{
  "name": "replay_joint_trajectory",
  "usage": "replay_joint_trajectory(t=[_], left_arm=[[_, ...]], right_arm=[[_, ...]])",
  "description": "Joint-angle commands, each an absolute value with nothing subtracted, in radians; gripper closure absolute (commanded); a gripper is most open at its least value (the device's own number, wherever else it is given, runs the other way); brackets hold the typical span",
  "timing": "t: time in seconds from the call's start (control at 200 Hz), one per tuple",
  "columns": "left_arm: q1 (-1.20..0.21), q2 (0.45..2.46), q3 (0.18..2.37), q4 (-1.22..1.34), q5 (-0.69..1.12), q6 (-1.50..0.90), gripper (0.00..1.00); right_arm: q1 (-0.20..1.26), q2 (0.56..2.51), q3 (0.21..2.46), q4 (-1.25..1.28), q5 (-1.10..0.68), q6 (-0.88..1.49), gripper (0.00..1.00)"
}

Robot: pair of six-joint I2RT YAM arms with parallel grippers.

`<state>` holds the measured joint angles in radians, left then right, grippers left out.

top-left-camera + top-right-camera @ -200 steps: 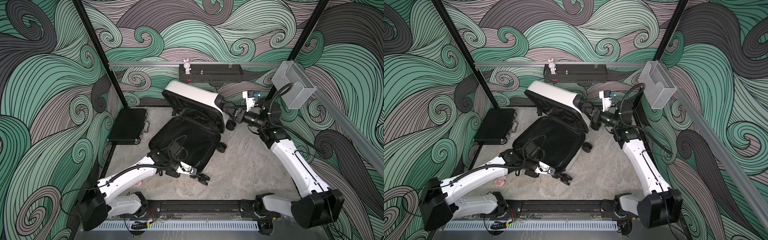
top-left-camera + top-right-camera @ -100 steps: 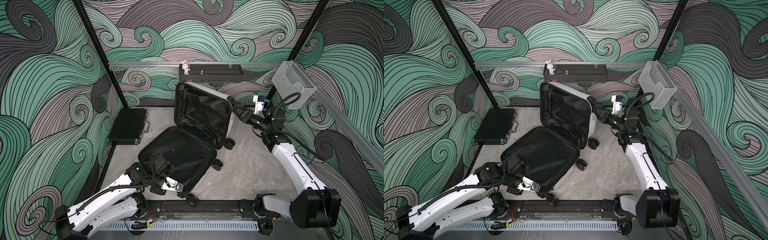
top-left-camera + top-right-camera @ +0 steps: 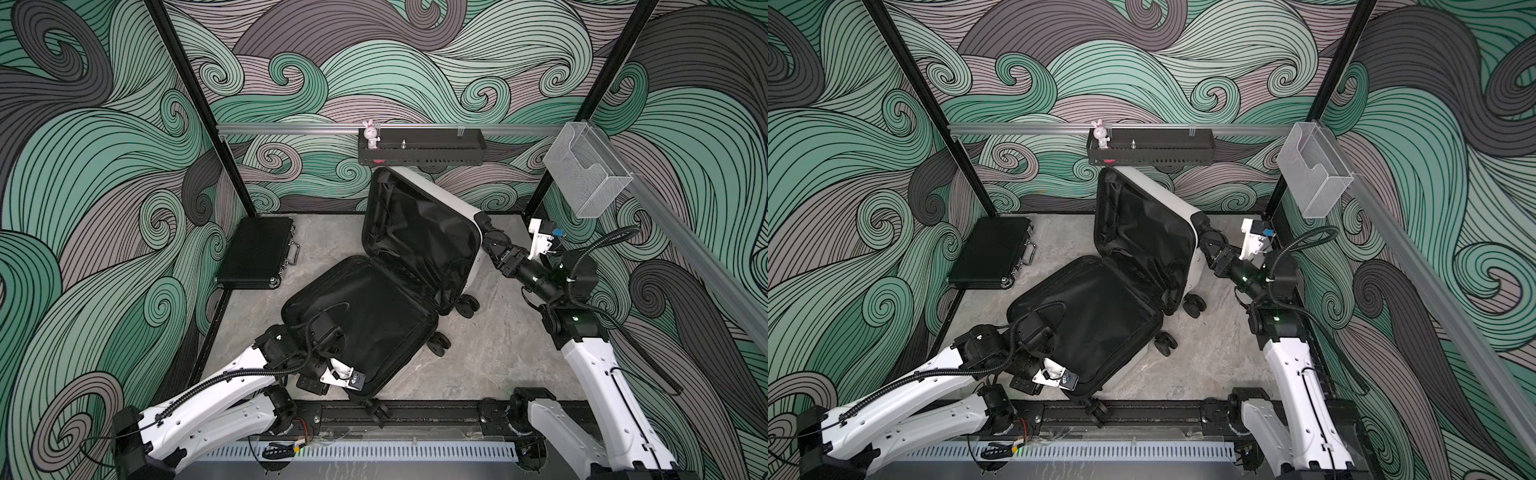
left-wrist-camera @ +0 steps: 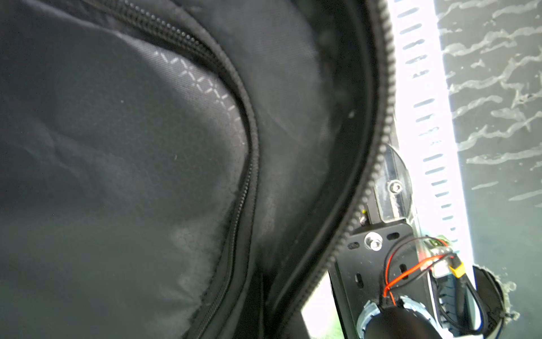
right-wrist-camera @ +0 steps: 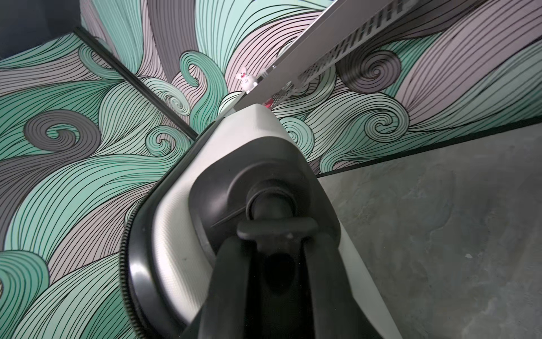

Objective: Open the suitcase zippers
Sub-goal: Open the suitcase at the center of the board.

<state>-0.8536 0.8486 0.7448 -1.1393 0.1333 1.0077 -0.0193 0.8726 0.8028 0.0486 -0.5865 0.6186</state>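
Two left fingers: hidden under the wrist; left gripper (image 3: 324, 380) closed at the flat shell's rim.
Right gripper (image 5: 277, 258): fingers (image 5: 231, 281) clamp a wheel (image 5: 278, 278) on the raised shell.
Suitcase (image 3: 436, 199): on the table (image 3: 478, 353), splayed open, black lining (image 3: 374, 307) showing.
Zippers (image 4: 378, 164): teeth parted along the rims.

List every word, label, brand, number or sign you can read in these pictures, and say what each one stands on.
No text can be read in any view.
suitcase: no brand or lettering shows on its white shell.
lining: only a woven chevron pattern, no letters.
briefcase: plain black, no marking seen.
blue piece on the right wrist's white mount: too small to tell any lettering.
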Motion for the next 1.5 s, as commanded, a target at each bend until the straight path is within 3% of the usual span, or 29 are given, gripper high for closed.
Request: replay_joint_trajectory(t=[0.0, 0.35, 0.665, 1.006, 1.076, 1.301, 1.491], left_arm=[[-0.831, 0.845, 0.812, -1.079, 0.056, 0.848, 1.0], [-0.83, 0.891, 0.796, -1.008, -0.1, 0.823, 1.0], [-0.83, 0.975, 0.815, -0.953, -0.157, 0.843, 1.0], [-0.831, 1.049, 0.831, -0.875, -0.129, 0.821, 1.0], [-0.831, 1.063, 0.835, -0.864, -0.136, 0.822, 1.0], [-0.831, 1.136, 0.884, -0.834, -0.094, 0.829, 1.0], [-0.831, 1.206, 0.924, -0.78, -0.065, 0.836, 1.0]], right_arm=[[-0.04, 0.864, 0.751, -0.17, -0.575, 0.627, 1.0], [-0.206, 0.754, 0.599, -0.186, -0.499, 0.758, 1.0], [-0.27, 0.872, 0.515, -0.028, -0.415, 0.824, 0.99], [-0.34, 1.129, 0.5, 0.18, -0.398, 0.869, 0.84], [-0.358, 1.169, 0.509, 0.195, -0.395, 0.873, 0.77], [-0.428, 1.22, 0.528, 0.161, -0.389, 0.87, 0.38], [-0.454, 1.172, 0.527, 0.081, -0.399, 0.833, 0.23]])
